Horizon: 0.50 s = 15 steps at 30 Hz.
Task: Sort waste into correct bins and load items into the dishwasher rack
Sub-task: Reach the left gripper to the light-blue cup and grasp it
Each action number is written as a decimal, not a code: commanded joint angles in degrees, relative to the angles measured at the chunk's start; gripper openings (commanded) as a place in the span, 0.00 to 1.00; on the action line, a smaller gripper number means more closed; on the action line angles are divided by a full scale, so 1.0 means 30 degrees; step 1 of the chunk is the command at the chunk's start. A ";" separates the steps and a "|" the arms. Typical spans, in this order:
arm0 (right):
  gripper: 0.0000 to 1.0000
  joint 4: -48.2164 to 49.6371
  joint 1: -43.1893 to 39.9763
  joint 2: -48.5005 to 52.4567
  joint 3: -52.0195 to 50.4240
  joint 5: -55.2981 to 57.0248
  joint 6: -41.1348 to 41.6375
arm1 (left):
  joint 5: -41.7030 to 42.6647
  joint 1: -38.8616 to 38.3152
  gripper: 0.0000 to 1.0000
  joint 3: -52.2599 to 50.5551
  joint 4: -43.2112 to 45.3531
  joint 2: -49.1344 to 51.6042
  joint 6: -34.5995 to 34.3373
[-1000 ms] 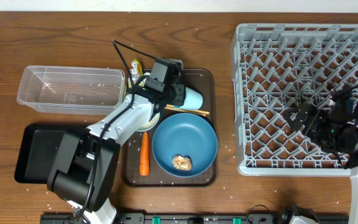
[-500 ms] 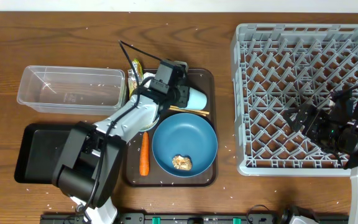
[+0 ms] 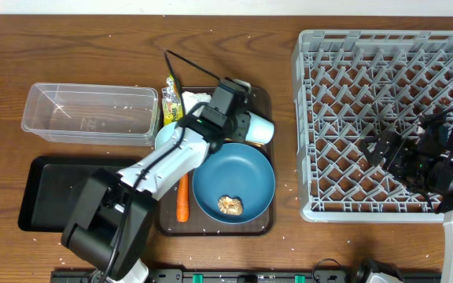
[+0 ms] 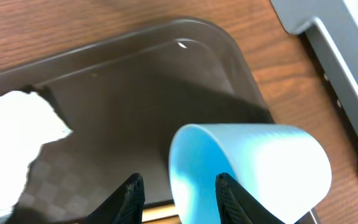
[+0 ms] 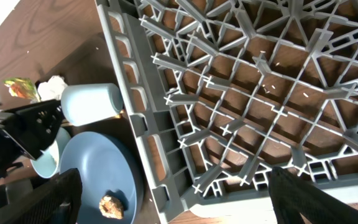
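From overhead, the left arm reaches from its base at the near-left corner of the bench (image 3: 93,47) diagonally up and to the right, across the edge of the dark blue plate (image 3: 234,177). The left end effector (image 3: 242,122) is at the open mouth of the light blue cup (image 3: 261,129). The cup lies on its side at the far right of the brown serving tray (image 3: 266,96), just above the plate. The right arm is folded at the bench's right edge. The right end effector (image 3: 380,149) hangs over the near part of the dishwasher rack (image 3: 384,55).

In the left wrist view, the left end effector (image 4: 179,182) has its fingers (image 4: 132,193) spread to either side of the cup's (image 4: 260,158) near rim. One finger is in front of the mouth and the other is outside it, with a gap to the wall, so the grip is released.

In the right wrist view, the right end effector (image 5: 173,190) is spread wide and holds nothing, tilted down over the rack's lattice (image 5: 241,93). Beyond the rack's side wall lie the cup (image 5: 92,102) and the plate (image 5: 98,174).
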 commanded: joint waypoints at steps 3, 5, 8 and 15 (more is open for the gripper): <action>0.90 0.0022 0.0248 0.0000 0.0219 0.0131 -0.0299 | -0.1763 -0.0423 0.39 0.0459 -0.0648 -0.0291 0.0634; 0.90 0.0022 0.0248 0.0000 0.0219 0.0131 -0.0299 | -0.2084 -0.0379 0.39 0.0459 -0.0882 -0.0415 0.0678; 0.90 0.0022 0.0248 0.0000 0.0219 0.0138 -0.0299 | -0.2055 -0.0357 0.39 0.0481 -0.0940 -0.0903 0.0678; 0.91 0.0000 0.0248 0.0000 0.0219 0.0291 -0.0415 | -0.0459 -0.0772 0.40 0.0554 -0.0860 -0.2055 0.0678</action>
